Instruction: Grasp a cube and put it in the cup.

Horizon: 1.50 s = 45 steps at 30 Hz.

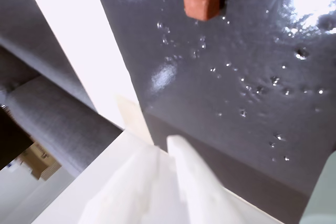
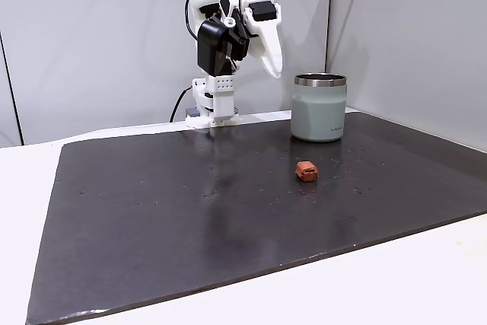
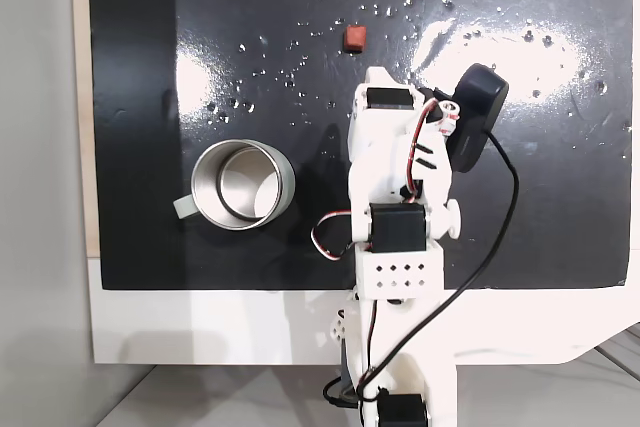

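We note the gripper [image 2: 272,68] raised above the mat [image 2: 152,211], fingers together, empty. The cube [image 2: 307,170] lies near the cup [image 2: 319,107], apart.

Open room: the dark mat [image 2: 152,211] lies bare across its near edge and left half in a fixed view.
Obstacle: the cup [image 2: 319,108] stands upright near the mat's far edge, right of the arm's base.
Gap: the cube [image 2: 307,170] lies apart from the cup, bare mat all round it.
Above: the gripper [image 2: 272,66] hangs high, clear of both.
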Each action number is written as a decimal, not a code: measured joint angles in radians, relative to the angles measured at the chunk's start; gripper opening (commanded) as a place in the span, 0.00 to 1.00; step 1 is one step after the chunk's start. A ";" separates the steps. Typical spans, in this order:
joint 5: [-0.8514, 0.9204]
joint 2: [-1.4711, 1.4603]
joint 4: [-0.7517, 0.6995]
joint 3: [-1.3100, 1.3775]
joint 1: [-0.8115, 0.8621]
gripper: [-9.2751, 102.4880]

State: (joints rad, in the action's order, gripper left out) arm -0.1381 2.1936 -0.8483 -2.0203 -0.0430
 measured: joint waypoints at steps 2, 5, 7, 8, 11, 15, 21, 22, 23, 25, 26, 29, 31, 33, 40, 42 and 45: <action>0.000 -0.081 -0.029 0.075 -0.002 0.08; -0.026 -0.198 -0.084 0.189 -0.002 0.08; -0.049 -0.275 -0.126 0.268 0.000 0.08; -0.060 -0.308 -0.146 0.305 0.000 0.08; -0.091 -0.414 -0.216 0.423 -0.012 0.08; -0.118 -0.529 -0.301 0.566 -0.037 0.08; -0.175 -0.693 -0.439 0.762 -0.037 0.08; -0.181 -0.715 -0.459 0.792 -0.035 0.08; -0.190 -0.738 -0.480 0.824 -0.035 0.08; -0.209 -0.782 -0.522 0.876 -0.037 0.08; -0.216 -0.804 -0.540 0.904 -0.040 0.08; -0.233 -0.853 -0.572 0.954 -0.041 0.08; -0.235 -0.877 -0.584 0.986 -0.040 0.08; -0.235 -0.899 -0.594 1.014 -0.037 0.08; -0.230 -0.951 -0.615 1.081 -0.037 0.08; -0.212 -0.966 -0.630 1.095 -0.037 0.08; -0.175 -0.988 -0.655 1.117 -0.038 0.08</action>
State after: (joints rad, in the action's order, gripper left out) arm -0.3129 1.2057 -1.5033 -0.9035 -0.0813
